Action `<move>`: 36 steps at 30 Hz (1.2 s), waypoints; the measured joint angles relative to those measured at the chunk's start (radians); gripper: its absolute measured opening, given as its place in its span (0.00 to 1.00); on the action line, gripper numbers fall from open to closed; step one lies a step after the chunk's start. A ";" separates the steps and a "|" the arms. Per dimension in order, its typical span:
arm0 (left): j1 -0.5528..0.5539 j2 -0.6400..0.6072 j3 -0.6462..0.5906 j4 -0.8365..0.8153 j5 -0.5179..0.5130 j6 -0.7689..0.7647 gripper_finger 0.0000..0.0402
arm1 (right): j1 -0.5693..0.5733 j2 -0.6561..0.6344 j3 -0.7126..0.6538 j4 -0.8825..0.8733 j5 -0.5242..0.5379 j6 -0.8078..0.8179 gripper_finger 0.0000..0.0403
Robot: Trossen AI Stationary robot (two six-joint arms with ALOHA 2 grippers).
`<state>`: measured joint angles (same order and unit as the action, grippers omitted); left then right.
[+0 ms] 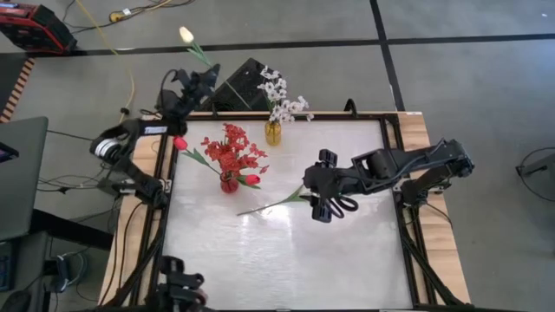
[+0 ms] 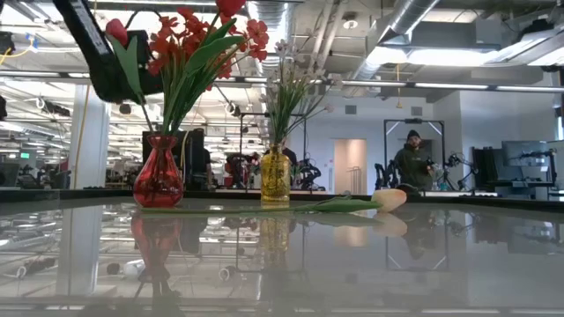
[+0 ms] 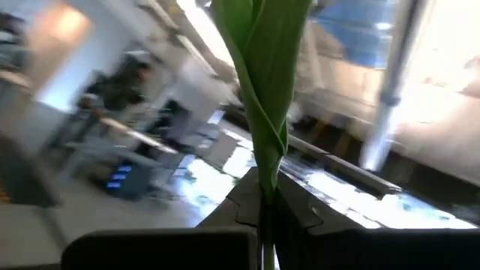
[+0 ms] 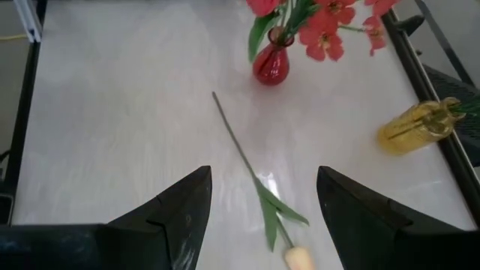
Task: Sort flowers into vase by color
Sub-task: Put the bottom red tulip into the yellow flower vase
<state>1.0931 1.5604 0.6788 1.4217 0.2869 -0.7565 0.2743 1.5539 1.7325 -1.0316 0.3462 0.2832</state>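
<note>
At the far left edge of the table, the left gripper is closed on the stem of a cream tulip and holds it out past the table. To the right stand the red vase with red flowers and the yellow vase with white blossoms. Further right, a second cream tulip lies flat; the right gripper hovers over it, partly open. I judge this is the placing step: the left gripper must bring its tulip to the yellow vase and let go.
</note>
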 joint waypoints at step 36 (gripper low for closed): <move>-0.311 0.160 0.079 -0.022 -0.175 0.334 0.00 | 0.015 0.000 -0.123 -0.040 -0.004 -0.019 0.64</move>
<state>0.7822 1.7203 0.7578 1.3998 0.1118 -0.4221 0.2895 1.5539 1.6096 -1.0721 0.3426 0.2638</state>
